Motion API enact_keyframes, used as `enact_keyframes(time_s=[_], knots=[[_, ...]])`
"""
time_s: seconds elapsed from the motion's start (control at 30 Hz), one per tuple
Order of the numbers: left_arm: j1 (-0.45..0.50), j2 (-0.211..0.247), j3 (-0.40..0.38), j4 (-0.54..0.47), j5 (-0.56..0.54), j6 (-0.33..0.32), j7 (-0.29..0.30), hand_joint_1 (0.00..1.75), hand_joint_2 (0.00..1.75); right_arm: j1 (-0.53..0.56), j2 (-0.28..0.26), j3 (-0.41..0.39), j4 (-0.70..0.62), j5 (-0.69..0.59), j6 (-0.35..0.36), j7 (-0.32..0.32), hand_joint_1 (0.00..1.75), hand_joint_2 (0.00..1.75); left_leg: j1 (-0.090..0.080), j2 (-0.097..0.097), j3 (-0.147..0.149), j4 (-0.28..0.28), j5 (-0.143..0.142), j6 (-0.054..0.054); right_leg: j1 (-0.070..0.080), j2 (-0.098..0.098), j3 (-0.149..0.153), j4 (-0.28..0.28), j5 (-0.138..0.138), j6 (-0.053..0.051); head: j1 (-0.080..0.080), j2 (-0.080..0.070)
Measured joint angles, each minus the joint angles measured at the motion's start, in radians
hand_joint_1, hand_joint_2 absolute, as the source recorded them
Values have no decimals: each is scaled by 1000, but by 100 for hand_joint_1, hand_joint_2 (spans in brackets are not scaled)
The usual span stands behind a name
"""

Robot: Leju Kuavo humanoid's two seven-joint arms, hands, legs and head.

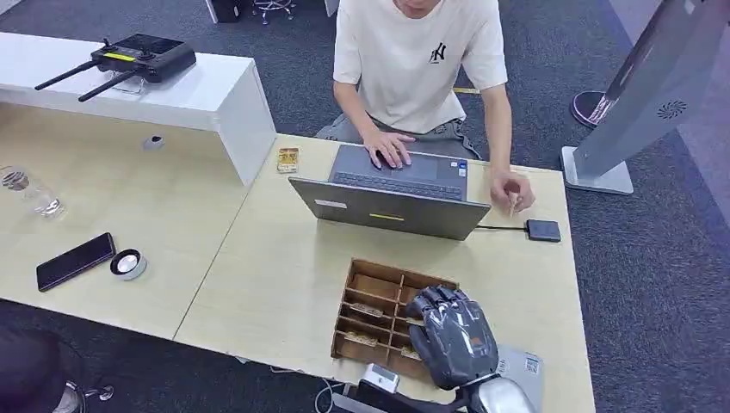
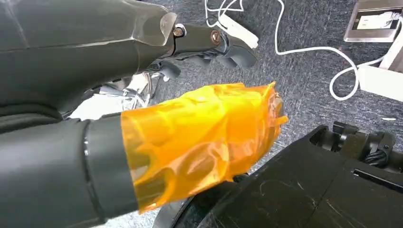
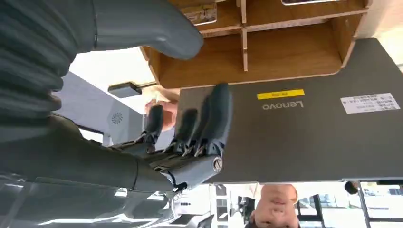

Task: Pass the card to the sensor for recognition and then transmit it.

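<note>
A wooden compartment box (image 1: pixel 376 286) stands near the desk's front edge, with cards (image 1: pixel 366 310) lying in its slots. My right hand (image 1: pixel 452 335) hovers over the box's right side with its fingers spread and nothing in it. In the right wrist view the fingers (image 3: pixel 204 123) reach out beside the box (image 3: pixel 285 52), and a card (image 3: pixel 202 12) lies in one slot. The small black sensor (image 1: pixel 543 230) lies right of the laptop (image 1: pixel 392 206), wired to it. My left hand (image 2: pixel 199 42) hangs over the floor holding nothing, its thumb (image 2: pixel 204 133) wrapped in orange film.
A person sits behind the laptop, one hand (image 1: pixel 514 194) close to the sensor. A phone (image 1: pixel 75 261), a round puck (image 1: pixel 128 263) and a glass (image 1: pixel 30 194) lie at the left. A white shelf (image 1: pixel 215 95) carries a black controller (image 1: pixel 142 56). A grey stand (image 1: pixel 637 95) rises at the right.
</note>
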Motion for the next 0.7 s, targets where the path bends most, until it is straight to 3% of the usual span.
enact_keyframes(time_s=[0.3, 0.5, 0.7], knots=[[0, 0, 0, 0, -6, -3, -3, 0, 0, 0, 0, 0, 27, 5, 6, 10, 98, 175, 0, 0, 0, 0, 0, 0, 0, 0, 0, 0, 0, 0, 0, 0], [-1, 0, 0, 0, -12, -6, -6, 0, 0, 0, 0, 0, 43, 9, 8, 10, 96, 175, 0, 0, 0, 0, 0, 0, 0, 0, 0, 0, 0, 0, 0, 0], [-1, 0, 0, 0, -15, -8, -6, 0, 0, 0, 0, 0, 53, 11, 10, 12, 124, 175, 0, 0, 0, 0, 0, 0, 0, 0, 0, 0, 0, 0, 0, 0]])
